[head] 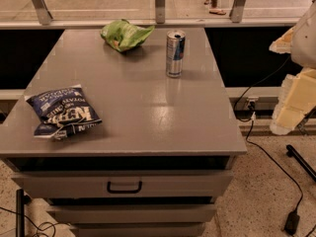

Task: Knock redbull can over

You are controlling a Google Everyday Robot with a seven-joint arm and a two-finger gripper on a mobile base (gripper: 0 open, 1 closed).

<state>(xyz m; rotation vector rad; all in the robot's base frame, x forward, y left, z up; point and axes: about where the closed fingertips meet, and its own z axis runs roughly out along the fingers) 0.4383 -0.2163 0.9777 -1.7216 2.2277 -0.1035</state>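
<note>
- Drawer front [123,185]: below the near edge of the unit, closed, handle facing the camera. It has no part in the task.
- Counter [148,117]: grey top. In my judgement the open middle gives a toppled can room to fall and roll.
- Blue chip bag [61,113]: lying flat at the near left corner, well apart from the target, so it does not obstruct a sweep.
- End effector [292,100]: at the right edge of view, off the counter's right side and well apart from the can. Its fingers are apart.
- Redbull can [175,53]: standing upright toward the far right of the counter, with nothing touching it. The task is not yet done. The can is tall and slim, so a sideways push high on the body should tip it.
- Green chip bag [126,34]: crumpled at the far edge, left of the can, near but not touching. A push from the right could send the can against it.
</note>
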